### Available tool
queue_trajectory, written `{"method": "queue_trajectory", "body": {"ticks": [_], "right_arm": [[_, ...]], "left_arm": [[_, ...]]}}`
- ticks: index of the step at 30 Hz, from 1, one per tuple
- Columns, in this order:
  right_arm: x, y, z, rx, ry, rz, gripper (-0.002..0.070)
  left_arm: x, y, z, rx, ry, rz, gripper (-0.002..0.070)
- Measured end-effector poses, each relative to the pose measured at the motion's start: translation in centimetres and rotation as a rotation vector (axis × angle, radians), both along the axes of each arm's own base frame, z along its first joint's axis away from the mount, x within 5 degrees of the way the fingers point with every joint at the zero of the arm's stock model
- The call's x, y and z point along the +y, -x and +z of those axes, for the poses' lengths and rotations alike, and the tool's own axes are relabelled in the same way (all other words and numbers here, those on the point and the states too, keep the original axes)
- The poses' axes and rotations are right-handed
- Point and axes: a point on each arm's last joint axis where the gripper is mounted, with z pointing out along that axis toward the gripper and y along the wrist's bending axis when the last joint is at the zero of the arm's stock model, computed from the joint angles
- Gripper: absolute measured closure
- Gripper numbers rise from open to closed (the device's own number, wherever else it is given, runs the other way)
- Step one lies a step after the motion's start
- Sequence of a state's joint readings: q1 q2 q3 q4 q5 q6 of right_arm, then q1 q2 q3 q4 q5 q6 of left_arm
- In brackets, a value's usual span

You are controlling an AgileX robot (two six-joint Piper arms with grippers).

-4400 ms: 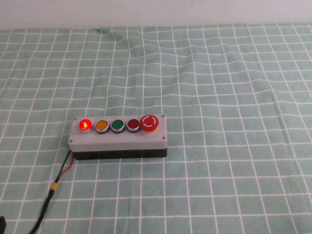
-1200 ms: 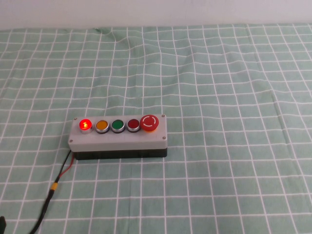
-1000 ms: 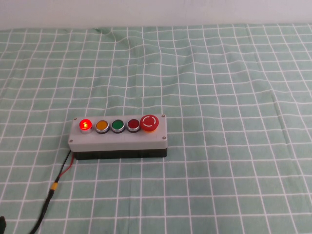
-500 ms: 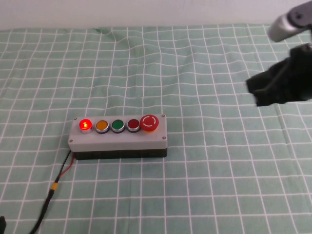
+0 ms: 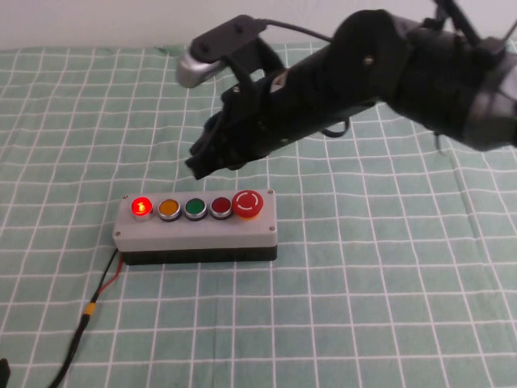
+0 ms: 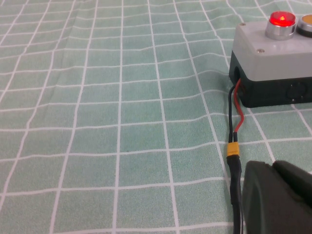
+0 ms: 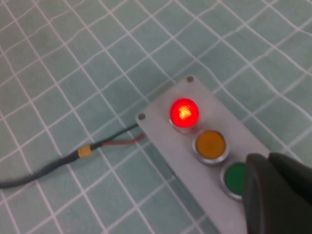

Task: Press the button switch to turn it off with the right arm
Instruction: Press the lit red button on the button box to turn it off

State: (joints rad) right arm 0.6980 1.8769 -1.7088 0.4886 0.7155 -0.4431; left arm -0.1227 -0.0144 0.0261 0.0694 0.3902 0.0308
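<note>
Claw of the left arm point(image 6: 276, 194) sits parked at the near left corner of the desk, just beside the cable point(image 5: 89, 311); whether it is open or closed cannot be told. One cable, carrying one yellow band point(image 5: 90, 308), runs from that corner to the left end of the single switch box point(image 5: 198, 234), which stands left of centre on the green checked cloth point(image 5: 388, 283) covering the desk. On the box's grey top is one row of five round heads: four flat buttons, namely a lit red button point(image 5: 141, 207) at the left end, an amber button point(image 5: 168, 208), a green button point(image 5: 195, 208) and a dark red button point(image 5: 220, 207), and one large red mushroom stop point(image 5: 247, 204) at the right end. Only one head glows. Beyond and above the box, the right claw point(image 5: 202, 167) hangs over its far edge, roughly in line with the green button and apart from every head; its open or closed state cannot be told either. This is the recent change: a second ago no arm was over the desk, half a second ago the right arm was only at the far right, and it has now swept leftward to the box. The box and cable have not shifted, and the red light is as bright as before, so the press is judged not yet made. The right wrist view looks onto the lit button, probably the target; the claw would need to shift left and descend.
</note>
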Motion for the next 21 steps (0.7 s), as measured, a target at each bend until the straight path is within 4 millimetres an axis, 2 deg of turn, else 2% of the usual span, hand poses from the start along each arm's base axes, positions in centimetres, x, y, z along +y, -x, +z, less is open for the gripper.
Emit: {"method": "queue_trajectory", "body": {"ticks": [4,10,13,17,21], "right_arm": [[3.8,-0.7,-1.0,-0.002,-0.003,0.066,0.0688],[8.3,-0.6,-1.5,-0.036,-0.035,0.138,0.0688],[9.4,-1.0,-2.6,-0.031,-0.031,0.15,0.0688],[9.9,-1.9,-4.7,-0.025,-0.001,0.143,0.0688],[10.4,-2.6,-7.9,0.004,0.051,0.14,0.0688]], "left_arm": [[0.0,0.0,0.0,0.0,0.0,0.0,0.0678],[0.0,0.0,0.0,0.0,0.0,0.0,0.0678],[0.0,0.0,0.0,0.0,0.0,0.0,0.0678],[0.0,0.0,0.0,0.0,0.0,0.0,0.0678],[0.0,0.0,0.0,0.0,0.0,0.0,0.0678]]}}
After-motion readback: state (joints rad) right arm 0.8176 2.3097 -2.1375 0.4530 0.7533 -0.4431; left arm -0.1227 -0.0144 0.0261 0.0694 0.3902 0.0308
